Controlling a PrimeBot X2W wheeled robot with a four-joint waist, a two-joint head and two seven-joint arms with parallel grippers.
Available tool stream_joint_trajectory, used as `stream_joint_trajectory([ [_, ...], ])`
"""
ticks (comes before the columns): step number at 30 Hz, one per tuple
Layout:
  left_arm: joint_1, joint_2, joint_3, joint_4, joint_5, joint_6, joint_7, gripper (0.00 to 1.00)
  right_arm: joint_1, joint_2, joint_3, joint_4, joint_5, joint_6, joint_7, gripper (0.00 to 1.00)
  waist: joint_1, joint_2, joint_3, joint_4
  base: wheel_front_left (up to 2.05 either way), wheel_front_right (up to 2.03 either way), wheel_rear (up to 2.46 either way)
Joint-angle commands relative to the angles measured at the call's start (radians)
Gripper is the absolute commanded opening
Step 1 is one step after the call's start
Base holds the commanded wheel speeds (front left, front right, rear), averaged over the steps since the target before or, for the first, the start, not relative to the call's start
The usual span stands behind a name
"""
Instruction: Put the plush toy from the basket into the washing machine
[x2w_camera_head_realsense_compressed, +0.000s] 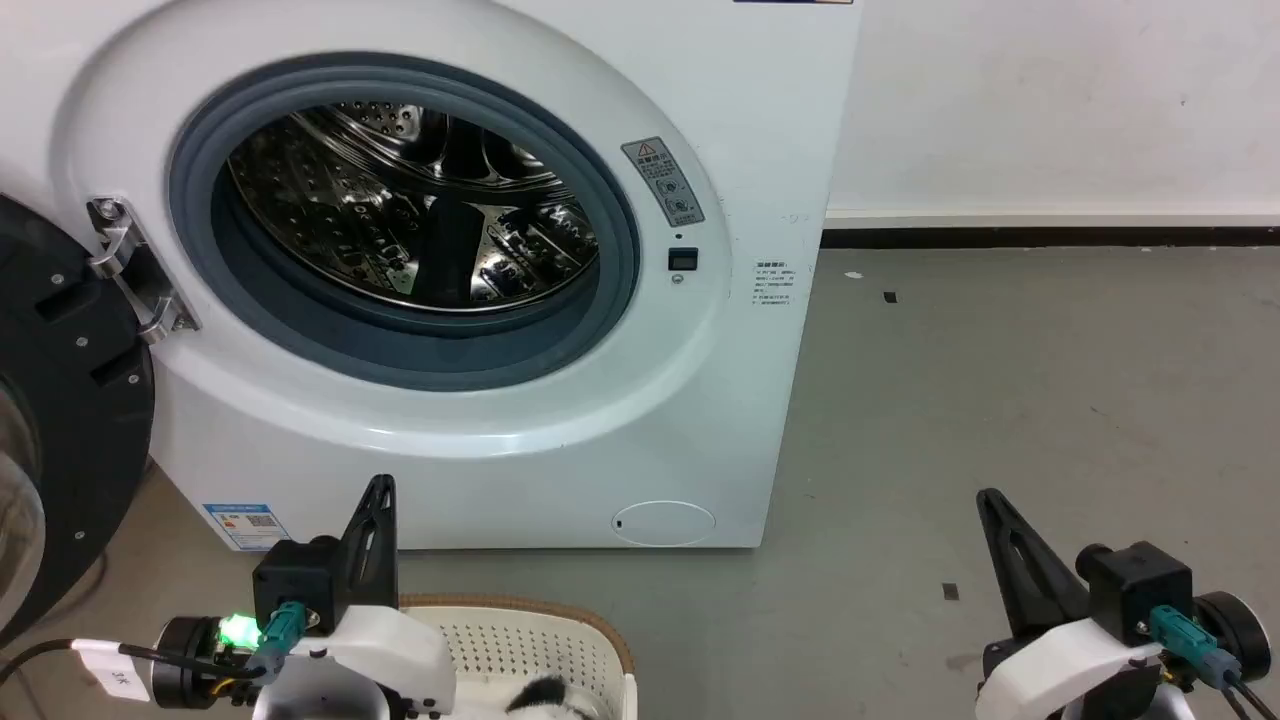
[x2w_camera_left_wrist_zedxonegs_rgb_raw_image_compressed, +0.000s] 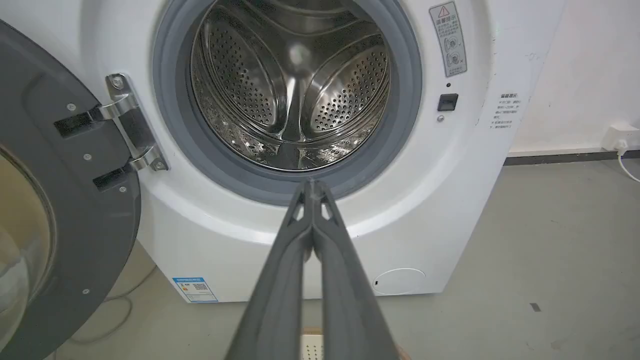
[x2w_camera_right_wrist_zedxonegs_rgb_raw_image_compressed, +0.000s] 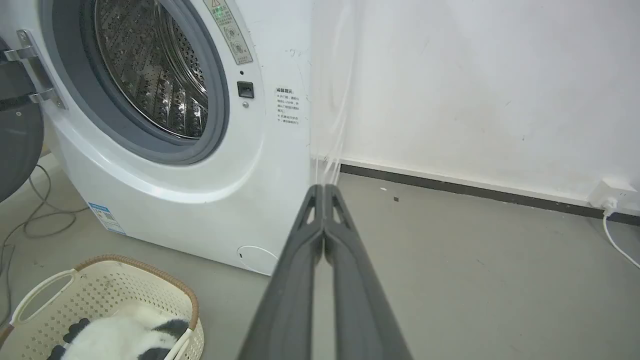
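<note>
The white washing machine (x2w_camera_head_realsense_compressed: 480, 420) stands ahead with its black-framed door (x2w_camera_head_realsense_compressed: 60, 420) swung open to the left and its steel drum (x2w_camera_head_realsense_compressed: 410, 205) bare. On the floor before it sits the cream basket (x2w_camera_head_realsense_compressed: 520, 640), holding the black-and-white plush toy (x2w_camera_right_wrist_zedxonegs_rgb_raw_image_compressed: 122, 337), of which a tuft (x2w_camera_head_realsense_compressed: 545, 697) peeks out at the bottom edge of the head view. My left gripper (x2w_camera_head_realsense_compressed: 380, 487) is shut and holds nothing, raised above the basket's left end and pointing at the washer. My right gripper (x2w_camera_head_realsense_compressed: 988, 497) is shut too, out to the right over bare floor.
Grey concrete floor (x2w_camera_head_realsense_compressed: 1000, 400) spreads to the right of the machine up to a white wall with a dark skirting strip (x2w_camera_head_realsense_compressed: 1050, 237). A socket with a white cable (x2w_camera_right_wrist_zedxonegs_rgb_raw_image_compressed: 612, 200) sits at the wall's base. Loose cables (x2w_camera_right_wrist_zedxonegs_rgb_raw_image_compressed: 30, 215) lie left of the washer.
</note>
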Motion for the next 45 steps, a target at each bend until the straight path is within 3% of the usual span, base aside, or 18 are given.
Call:
stream_joint_trajectory([
  [1, 0.014, 0.0, 0.0, -0.005, 0.002, -0.004, 0.0, 0.0, -0.012, 0.0, 0.0, 0.002, -0.008, 0.001, 0.001, 0.0, 0.0, 0.0, 0.0, 0.0, 0.0, 0.0, 0.0],
  [28, 0.014, 0.0, 0.0, -0.005, 0.002, -0.004, 0.0, 0.0, -0.012, 0.0, 0.0, 0.002, -0.008, 0.001, 0.001, 0.0, 0.0, 0.0, 0.0, 0.0, 0.0, 0.0, 0.0],
  [29, 0.0, 0.0, 0.0, 0.0, 0.0, 0.0, 0.0, 1.0, 0.0, 0.0, 0.0, 0.0, 0.0, 0.0, 0.0, 1.0, 0.0, 0.0, 0.0, 0.0, 0.0, 0.0, 0.0],
  [30, 0.0, 0.0, 0.0, 0.001, -0.001, 0.001, -0.001, 0.0, 0.0, 0.0, 0.0, 0.0, 0.001, 0.0, -0.001, 0.0, 0.0, 0.0, 0.0, 0.0, 0.0, 0.0, 0.0],
  [31, 0.0, 0.0, -0.001, 0.001, -0.002, 0.002, -0.002, 1.0, 0.0, 0.0, -0.001, 0.0, 0.003, 0.0, -0.002, 1.0, 0.0, 0.0, 0.0, 0.0, 0.0, 0.0, 0.0],
  [45, -0.022, 0.0, -0.023, 0.074, -0.029, 0.004, -0.031, 1.0, 0.001, 0.0, -0.015, -0.01, 0.044, 0.0, -0.031, 1.0, 0.0, 0.0, 0.021, -0.001, 0.0, 0.0, 0.0],
])
